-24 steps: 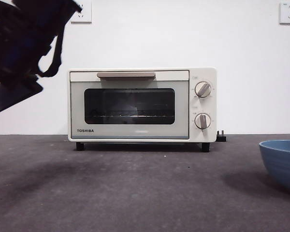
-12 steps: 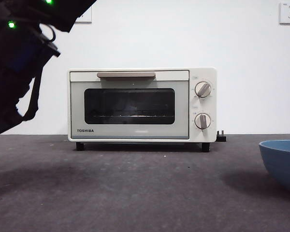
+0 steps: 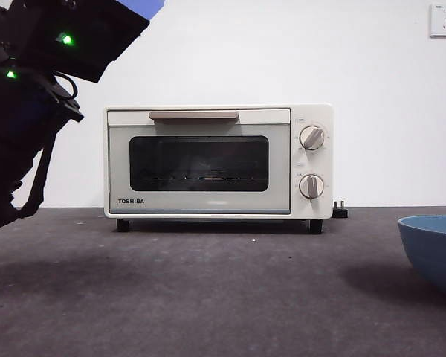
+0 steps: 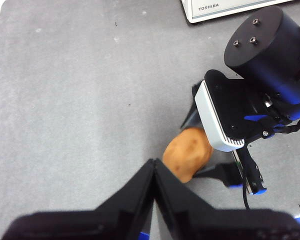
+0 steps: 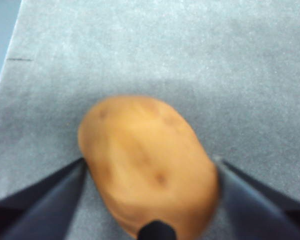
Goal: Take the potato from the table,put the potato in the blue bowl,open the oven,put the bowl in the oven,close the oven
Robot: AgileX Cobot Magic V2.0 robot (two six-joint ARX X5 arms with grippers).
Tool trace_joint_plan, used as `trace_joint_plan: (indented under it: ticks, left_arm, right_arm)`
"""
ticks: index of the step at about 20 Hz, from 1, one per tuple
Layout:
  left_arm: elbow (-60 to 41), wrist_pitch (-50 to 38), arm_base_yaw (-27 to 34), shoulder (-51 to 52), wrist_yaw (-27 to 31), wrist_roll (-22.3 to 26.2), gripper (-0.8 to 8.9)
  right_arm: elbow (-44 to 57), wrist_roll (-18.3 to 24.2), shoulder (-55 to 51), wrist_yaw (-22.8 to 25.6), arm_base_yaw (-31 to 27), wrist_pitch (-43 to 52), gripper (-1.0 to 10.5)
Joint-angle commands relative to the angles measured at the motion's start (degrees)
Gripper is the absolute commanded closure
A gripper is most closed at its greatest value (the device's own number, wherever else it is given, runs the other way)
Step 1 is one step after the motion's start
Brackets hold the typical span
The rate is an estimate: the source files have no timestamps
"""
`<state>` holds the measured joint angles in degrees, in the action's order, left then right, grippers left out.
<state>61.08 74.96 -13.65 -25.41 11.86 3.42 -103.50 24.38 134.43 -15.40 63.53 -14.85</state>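
**Front view.** Oven (image 3: 218,161) at centre against the back wall, door shut, standing on the desk (image 3: 208,297). Blue bowl (image 3: 433,249) at the right edge, cut off by the frame, well apart from the oven. Dark arm (image 3: 30,111) high on the left side; not possible here to say which arm. No potato visible from this angle.

**Left wrist view.** Left pincer (image 4: 154,172) pressed together, holding nothing, poised above bare desk. Just beyond its tips, the potato (image 4: 187,154), with the right pincer (image 4: 200,145) reaching down around it from the far side. Only a corner of the oven in shot, well away.

**Right wrist view.** Potato (image 5: 147,167) filling the middle of the picture, a black jaw against each of its flanks: right pincer pinching the potato across its shorter width. Not clear whether resting on the desk or just clear of it.

**Step in hand, as judged.** Taking the potato from the desk, bowl placement not yet done. Best done by:
- holding a firm grip, given the rounded, smooth skin and the risk of slipping
- lifting straight up before travelling
- carrying high enough to clear the bowl's rim
- releasing low over the bowl's centre
- keeping the left pincer out of the path
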Motion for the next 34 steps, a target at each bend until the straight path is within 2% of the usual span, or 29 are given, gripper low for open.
trace_joint_plan:
  ticks: [1, 4, 6, 8, 13, 16, 19, 21, 23, 25, 29, 31, 34]
  left_arm:
    - [0.11, -0.31, -0.87, 0.07, 0.2, 0.2, 8.21]
    - [0.11, -0.31, -1.07, 0.07, 0.22, 0.22, 8.21]
    - [0.11, -0.31, -1.07, 0.07, 0.2, 0.2, 8.21]
    - [0.11, 0.0, -1.07, 0.07, -0.15, 0.15, 8.21]
    - [0.11, 0.13, -1.07, 0.07, -7.5, -0.94, 8.21]
    - [0.13, -0.48, -1.07, 0.07, -14.88, -2.99, 8.21]
    - [0.13, -0.46, -1.07, 0.07, -18.86, -3.43, 8.21]
    - [0.15, -0.42, -1.07, 0.07, -22.73, -3.45, 8.21]
    - [0.15, -0.42, -1.07, 0.07, -26.56, -3.45, 8.21]
    - [0.15, -0.55, -1.07, 0.07, -31.41, -3.17, 8.21]
    - [0.15, -3.04, -1.07, 0.04, -38.77, -3.19, 8.21]
    - [0.15, -5.81, -1.07, 0.02, -42.4, -3.21, 8.21]
    - [0.15, -12.07, -1.07, -0.63, -47.32, -3.43, 8.21]
  right_arm:
    - [-0.07, -0.83, 0.85, -0.26, 0.24, 0.11, 8.6]
    - [-0.07, -0.94, 0.85, -0.24, 0.24, -0.13, 8.6]
    - [-0.24, -2.54, 0.72, -0.22, 0.15, -0.22, 8.6]
    - [-1.64, -3.41, -0.55, -0.04, -0.28, -3.48, 8.5]
    - [-15.76, -3.37, -3.32, 4.22, -1.4, -26.12, 8.6]
    - [-26.47, -3.43, -3.67, 6.75, -3.26, -35.52, 8.6]
    - [-34.95, -3.43, -3.69, 7.41, -4.96, -44.78, 8.9]
    - [-38.91, -3.89, -3.89, 10.71, -6.19, -51.12, 8.9]
    - [-39.56, -3.85, -5.77, 13.49, -7.98, -55.93, 9.2]
    - [-39.36, -3.89, -8.13, 13.51, -10.01, -59.69, 9.3]
    - [-38.32, -5.42, -15.37, 12.22, -15.21, -61.07, 9.5]
    - [-34.88, -6.36, -21.27, 11.26, -18.36, -60.65, 9.5]
    - [-24.22, -6.49, -31.89, 11.3, -23.08, -59.17, 9.5]
